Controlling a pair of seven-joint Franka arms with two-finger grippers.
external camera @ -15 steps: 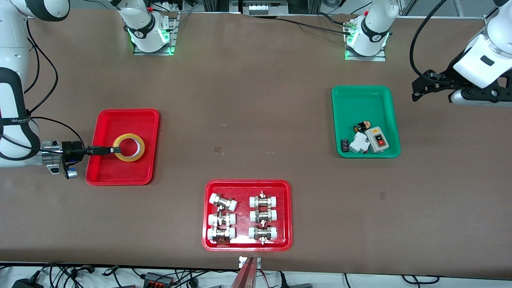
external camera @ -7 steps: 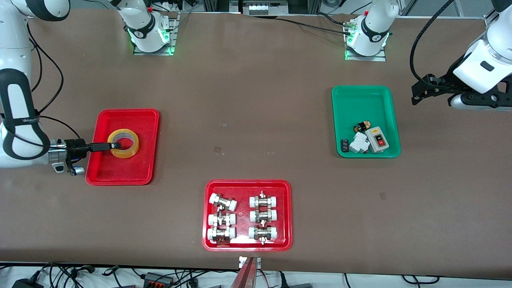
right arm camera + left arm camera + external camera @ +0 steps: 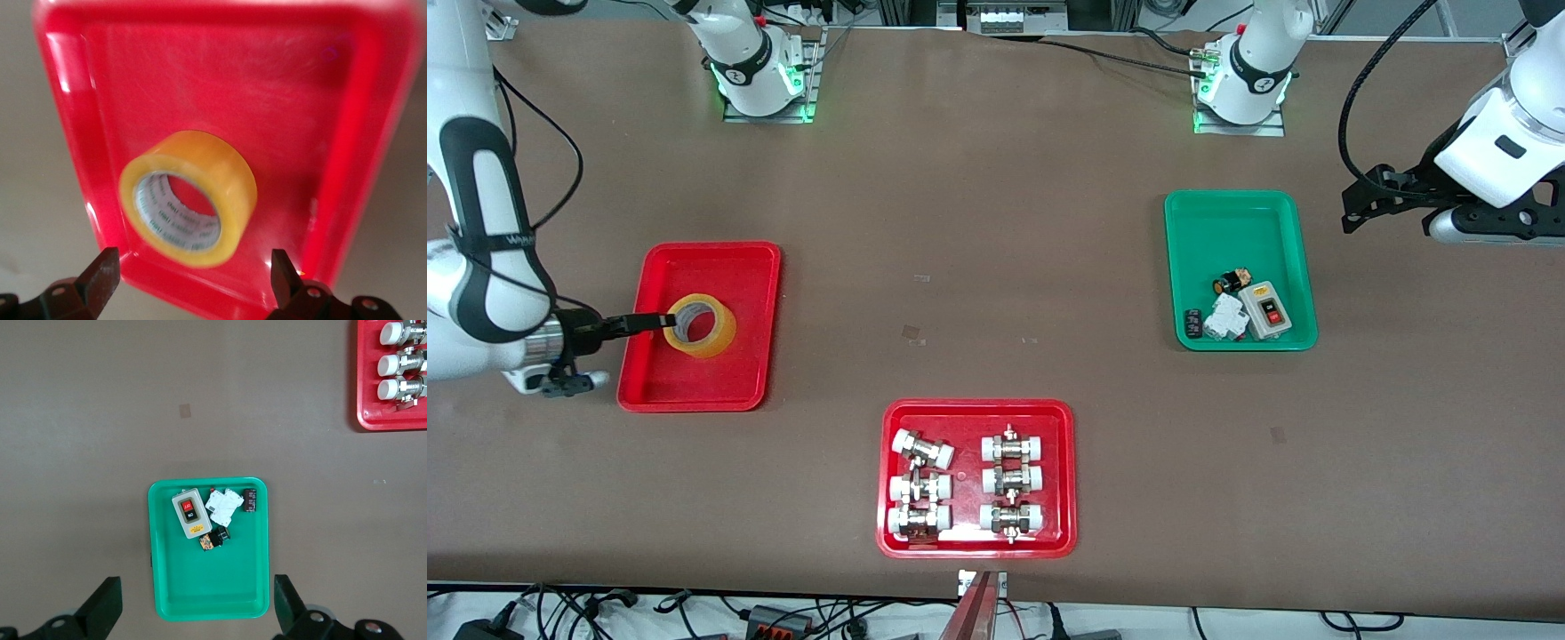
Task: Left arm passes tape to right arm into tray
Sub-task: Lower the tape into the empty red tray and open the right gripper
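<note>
- The wide roll of translucent yellow packing tape (image 3: 701,326) with a white core lies in the plain red plastic tray (image 3: 738,267), near its middle.
- The right gripper (image 3: 665,320), fingers spread and holding nothing, is at that tray's rim beside the tape.
- The left gripper (image 3: 193,610), fingers apart and empty, waits above the green plastic tray (image 3: 167,587).

Brown tabletop (image 3: 996,267), cables (image 3: 605,609) along its edge
</note>
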